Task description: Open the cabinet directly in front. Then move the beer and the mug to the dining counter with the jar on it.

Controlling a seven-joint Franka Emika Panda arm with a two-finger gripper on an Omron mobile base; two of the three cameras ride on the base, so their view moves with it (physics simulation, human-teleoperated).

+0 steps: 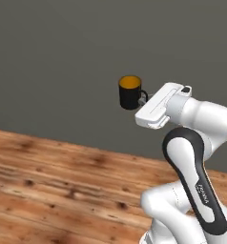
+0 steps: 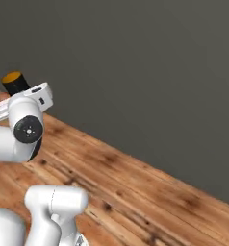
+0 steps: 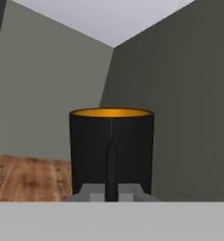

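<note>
The gripper (image 1: 143,99) is clamped on the handle of the mug (image 1: 129,92), carrying it upright in the air, well above the wooden floor (image 1: 48,181). In the hand view the handle faces the camera between the fingers. Behind the mug stands a dark grey wall (image 1: 63,57).

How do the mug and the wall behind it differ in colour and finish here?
The mug is black outside with a yellow-orange inside, while the wall is one flat grey. The mug is a small upright cylinder held in the air by its handle in the gripper; the wall is a broad plain surface rising from the wooden floor. Both look matte.
</note>
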